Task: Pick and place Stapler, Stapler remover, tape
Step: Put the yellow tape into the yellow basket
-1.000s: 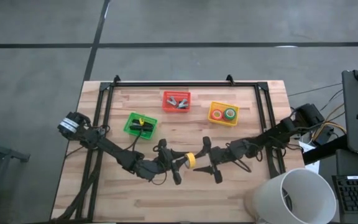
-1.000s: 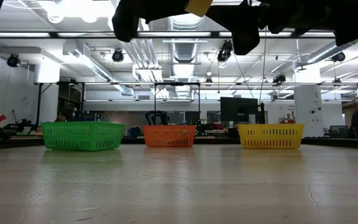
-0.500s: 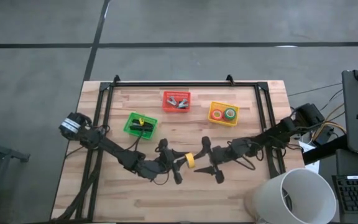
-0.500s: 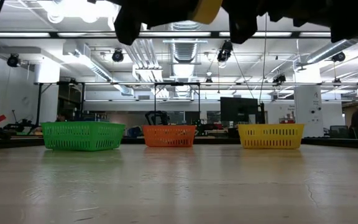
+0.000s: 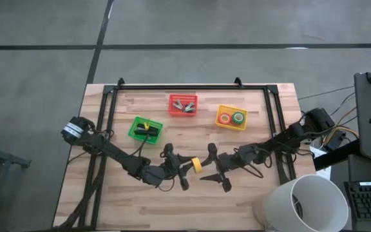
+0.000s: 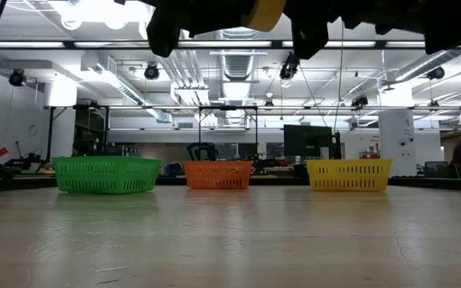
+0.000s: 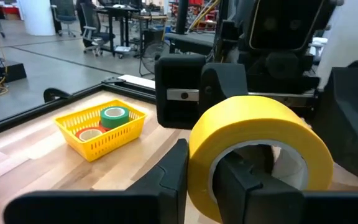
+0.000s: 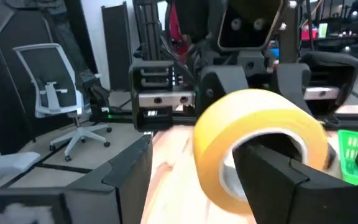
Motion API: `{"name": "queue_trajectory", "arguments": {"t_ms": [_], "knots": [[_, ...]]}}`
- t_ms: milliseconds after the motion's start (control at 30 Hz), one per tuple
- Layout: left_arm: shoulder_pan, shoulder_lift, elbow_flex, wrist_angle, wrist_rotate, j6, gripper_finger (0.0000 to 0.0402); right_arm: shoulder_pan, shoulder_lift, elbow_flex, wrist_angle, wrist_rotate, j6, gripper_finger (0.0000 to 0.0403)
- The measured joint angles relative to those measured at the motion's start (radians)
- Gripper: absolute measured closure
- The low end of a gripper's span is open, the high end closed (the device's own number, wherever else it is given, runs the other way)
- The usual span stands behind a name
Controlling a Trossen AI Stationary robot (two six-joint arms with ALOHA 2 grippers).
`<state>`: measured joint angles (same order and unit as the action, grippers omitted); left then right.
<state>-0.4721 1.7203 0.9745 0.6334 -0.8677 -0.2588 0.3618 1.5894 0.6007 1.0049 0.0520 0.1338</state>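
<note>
Handoff mid-air: yellow tape roll [image 5: 198,165] clamped in left gripper [image 5: 187,169], right gripper [image 5: 209,168] half open w/ fingers either side of it, basically touching.

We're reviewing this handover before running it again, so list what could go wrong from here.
1. The left gripper grips the yellow tape roll by its wall, one finger through the hole, above the table. If it lets go before the open right gripper has closed, the roll could drop and roll off.
2. The two grippers sit very close, so their fingers may collide.
3. The yellow basket already holds two rolls, so space is tight.
</note>
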Motion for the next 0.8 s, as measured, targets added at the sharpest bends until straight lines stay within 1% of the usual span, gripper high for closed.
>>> {"name": "queue_trajectory", "arguments": {"t_ms": [100,200,333,467,533,567,667,800], "knots": [[0.001,0.000,0.000,0.007,0.001,0.000,0.0339,0.000,0.010,0.009,-0.004,0.000,-0.003,0.0201],[0.001,0.000,0.000,0.006,0.004,0.001,0.0333,0.000,0.013,0.015,-0.010,0.000,-0.003,0.0228],[0.001,0.000,0.000,0.006,0.014,0.003,0.0327,0.000,0.012,0.014,-0.030,0.003,-0.006,0.0280],[0.000,0.000,0.000,0.006,0.019,0.019,0.0329,-0.001,0.013,0.014,-0.029,0.005,-0.016,0.0341],[0.000,0.000,0.000,0.006,0.021,0.031,0.0330,-0.003,0.013,0.014,-0.030,0.004,-0.018,0.0363],[0.000,0.000,0.000,0.006,0.021,0.038,0.0330,-0.003,0.012,0.014,-0.031,0.003,-0.017,0.0369],[0.000,0.000,0.000,0.006,0.019,0.061,0.0324,-0.003,0.007,0.014,-0.049,0.004,-0.015,0.0369],[0.000,-0.001,0.000,0.006,0.014,0.071,0.0305,-0.009,0.003,0.013,-0.071,0.004,0.013,0.0363]]}}
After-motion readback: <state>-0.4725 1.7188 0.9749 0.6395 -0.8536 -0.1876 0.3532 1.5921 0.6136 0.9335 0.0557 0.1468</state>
